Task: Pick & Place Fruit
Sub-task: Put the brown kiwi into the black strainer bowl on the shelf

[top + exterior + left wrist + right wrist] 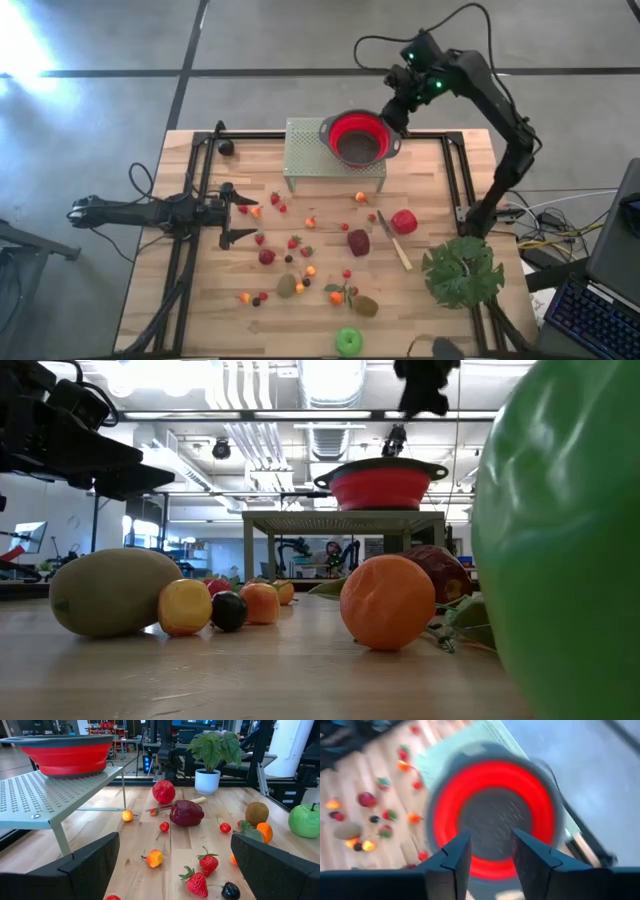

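Small toy fruits lie scattered on the wooden table: a red apple, a dark maroon fruit, a green apple, kiwis, strawberries and orange pieces. A red colander stands on a pale green perforated stand at the far middle. My right gripper hangs above the colander's far right rim, pointing down into it. It is open by a narrow gap with nothing between the fingers. My left gripper waits wide open at the table's left, level, facing the fruits.
A slim knife lies beside the maroon fruit. A green leafy plant in a white pot stands at the near right. A small black object sits at the far left corner. A laptop lies beyond the right edge.
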Controlling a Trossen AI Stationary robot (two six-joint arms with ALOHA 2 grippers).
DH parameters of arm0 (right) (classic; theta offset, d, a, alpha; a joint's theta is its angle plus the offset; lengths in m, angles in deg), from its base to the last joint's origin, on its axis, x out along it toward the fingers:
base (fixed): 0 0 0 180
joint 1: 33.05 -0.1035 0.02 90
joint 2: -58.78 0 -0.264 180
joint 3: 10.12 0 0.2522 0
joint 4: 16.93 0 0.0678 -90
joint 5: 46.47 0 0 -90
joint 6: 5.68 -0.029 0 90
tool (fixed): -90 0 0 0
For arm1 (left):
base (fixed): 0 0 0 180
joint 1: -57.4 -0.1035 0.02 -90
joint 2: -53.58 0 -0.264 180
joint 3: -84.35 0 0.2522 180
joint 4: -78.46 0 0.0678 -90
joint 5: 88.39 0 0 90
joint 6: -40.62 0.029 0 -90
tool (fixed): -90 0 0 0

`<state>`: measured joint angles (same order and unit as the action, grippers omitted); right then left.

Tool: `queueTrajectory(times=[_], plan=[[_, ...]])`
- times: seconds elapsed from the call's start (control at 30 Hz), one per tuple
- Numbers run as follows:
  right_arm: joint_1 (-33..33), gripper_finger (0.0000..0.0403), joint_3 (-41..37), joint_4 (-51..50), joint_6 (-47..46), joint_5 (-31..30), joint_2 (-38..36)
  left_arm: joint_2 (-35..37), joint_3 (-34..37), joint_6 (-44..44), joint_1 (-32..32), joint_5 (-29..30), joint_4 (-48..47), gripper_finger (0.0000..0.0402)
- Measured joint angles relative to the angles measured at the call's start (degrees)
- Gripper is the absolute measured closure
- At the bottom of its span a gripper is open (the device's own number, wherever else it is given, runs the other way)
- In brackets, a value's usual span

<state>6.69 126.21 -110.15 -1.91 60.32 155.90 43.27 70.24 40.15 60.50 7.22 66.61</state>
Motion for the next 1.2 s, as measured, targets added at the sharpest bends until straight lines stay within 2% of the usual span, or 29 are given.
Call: queueTrajectory(times=[0.3, 0.47, 0.7, 0.9, 1.2], plan=[[-12.54, 0.0327, -0.88, 8.39, -0.76, 0.96, -3.40, 0.00, 0.00, 0.00, 0.01, -0.02, -0.01, 0.0014], [-17.92, 0.0350, -0.92, 11.98, -0.84, 8.74, -3.78, 0.00, 0.01, 0.00, 0.02, -0.02, 0.00, 0.0014], [-23.03, 0.0367, -0.94, 14.48, -1.26, 12.98, -3.70, 0.00, 0.00, 0.00, 0.02, -0.02, 0.00, 0.0014], [-28.26, 0.0373, -0.99, 19.54, 2.48, 26.06, -3.97, 0.00, 0.00, 0.00, 0.00, 0.00, 0.00, 0.0014], [-36.60, 0.0376, -0.99, 24.18, 11.65, 26.32, -5.22, 0.00, -0.01, -0.02, 0.02, -0.02, 0.00, 0.0014]])
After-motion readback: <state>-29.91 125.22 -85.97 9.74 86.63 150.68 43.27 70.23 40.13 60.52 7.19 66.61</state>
